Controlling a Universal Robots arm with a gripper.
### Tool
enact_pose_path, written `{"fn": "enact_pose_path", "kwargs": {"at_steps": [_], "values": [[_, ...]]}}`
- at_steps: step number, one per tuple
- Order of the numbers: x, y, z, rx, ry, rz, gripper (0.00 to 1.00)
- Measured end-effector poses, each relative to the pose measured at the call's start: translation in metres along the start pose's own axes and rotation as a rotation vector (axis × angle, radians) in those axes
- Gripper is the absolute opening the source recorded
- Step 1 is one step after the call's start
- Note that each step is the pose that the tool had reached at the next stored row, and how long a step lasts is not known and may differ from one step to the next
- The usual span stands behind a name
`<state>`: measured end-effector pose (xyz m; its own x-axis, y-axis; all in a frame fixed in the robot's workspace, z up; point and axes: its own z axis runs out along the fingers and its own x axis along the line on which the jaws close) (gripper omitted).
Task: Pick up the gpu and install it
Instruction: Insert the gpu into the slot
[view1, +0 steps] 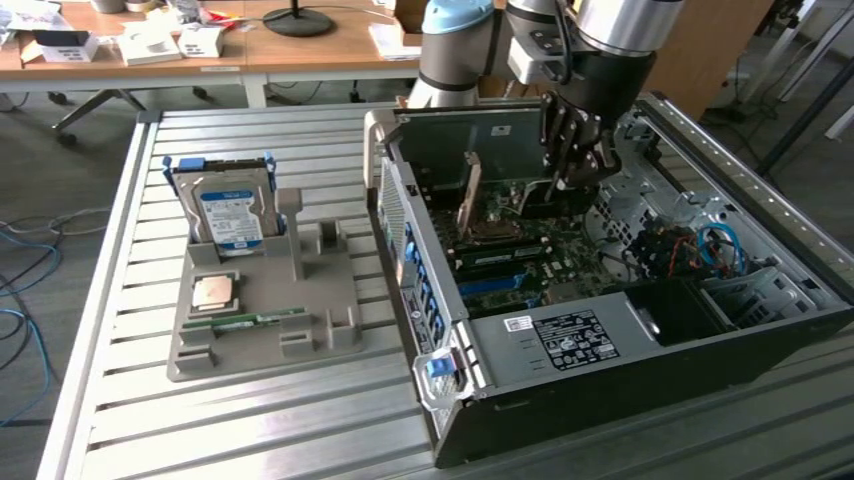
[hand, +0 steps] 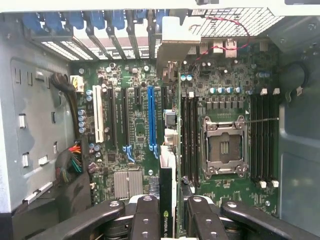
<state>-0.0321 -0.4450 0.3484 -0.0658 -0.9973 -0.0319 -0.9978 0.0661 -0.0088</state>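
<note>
My gripper (view1: 577, 160) is inside the open computer case (view1: 587, 390), shut on the gpu (view1: 470, 140). The gpu is a flat green card hanging upright above the motherboard (view1: 514, 255), with its metal end bracket (view1: 380, 130) towards the case's rear slots. In the wrist view the gpu (hand: 169, 175) is seen edge-on, running from between my two black fingers (hand: 145, 215) out to its bracket (hand: 175, 35). It hangs just beside the long blue expansion slot (hand: 151, 115), between that slot and the memory slots. I cannot tell whether its edge touches a slot.
A grey parts holder (view1: 287, 340) on the slatted table at the exterior view's left carries a hard drive (view1: 230, 215), a processor (view1: 214, 292) and a memory stick (view1: 247, 322). In the case are an open processor socket (hand: 223, 147), cable bundles (view1: 707, 250) and the power supply (view1: 581, 340).
</note>
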Motion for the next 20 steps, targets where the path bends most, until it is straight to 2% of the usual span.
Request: {"fn": "enact_pose_path", "kwargs": {"at_steps": [4,12,20], "values": [[0.0,0.0,0.0003,0.0,0.0001,0.0,0.26],[0.0,0.0001,0.0093,0.0,0.0,0.0,0.26],[0.0,0.0001,0.011,0.0001,-0.0002,0.0,0.26]]}}
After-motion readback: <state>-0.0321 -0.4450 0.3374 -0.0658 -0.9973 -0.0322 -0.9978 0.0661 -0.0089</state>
